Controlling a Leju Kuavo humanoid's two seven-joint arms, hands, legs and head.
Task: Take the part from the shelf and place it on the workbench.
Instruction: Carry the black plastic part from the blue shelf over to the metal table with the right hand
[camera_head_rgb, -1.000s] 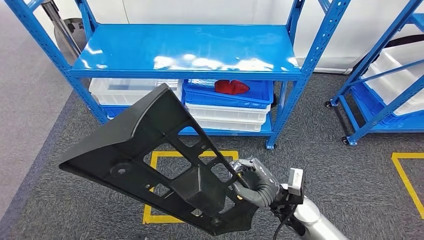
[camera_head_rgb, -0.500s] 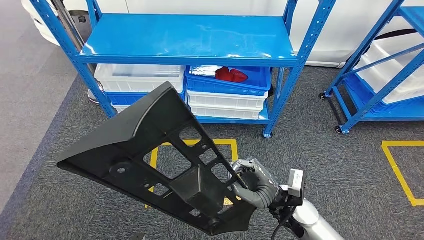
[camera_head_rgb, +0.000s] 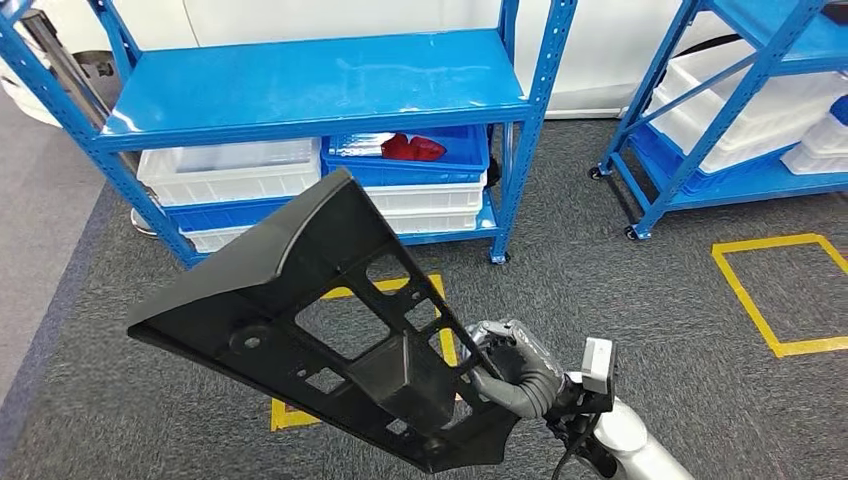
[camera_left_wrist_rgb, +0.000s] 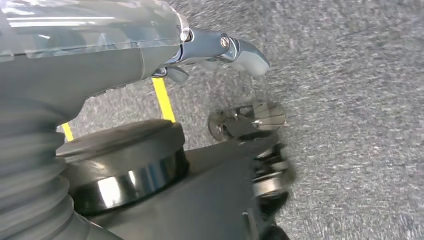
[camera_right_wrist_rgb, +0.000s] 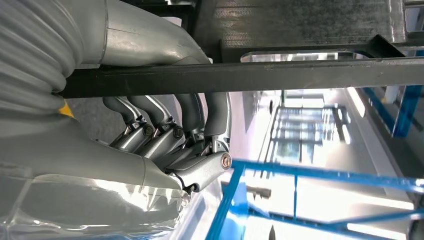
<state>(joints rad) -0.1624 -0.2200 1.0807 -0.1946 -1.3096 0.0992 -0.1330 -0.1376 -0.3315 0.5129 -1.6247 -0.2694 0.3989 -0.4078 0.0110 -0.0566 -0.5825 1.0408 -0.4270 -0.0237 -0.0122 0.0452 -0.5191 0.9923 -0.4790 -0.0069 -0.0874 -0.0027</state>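
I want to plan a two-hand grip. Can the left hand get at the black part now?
Probably not at once: the left hand hangs low over the carpet, while the right hand holds the black part up in front.

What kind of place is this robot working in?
Most likely a factory storeroom or workshop. Blue steel shelving holds stacked plastic bins, yellow tape squares mark spots on the grey carpet, and the right hand carries a large black moulded part.

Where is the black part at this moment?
In the head view, the black part is gripped by the right hand, above the carpet, in front of the blue shelf.
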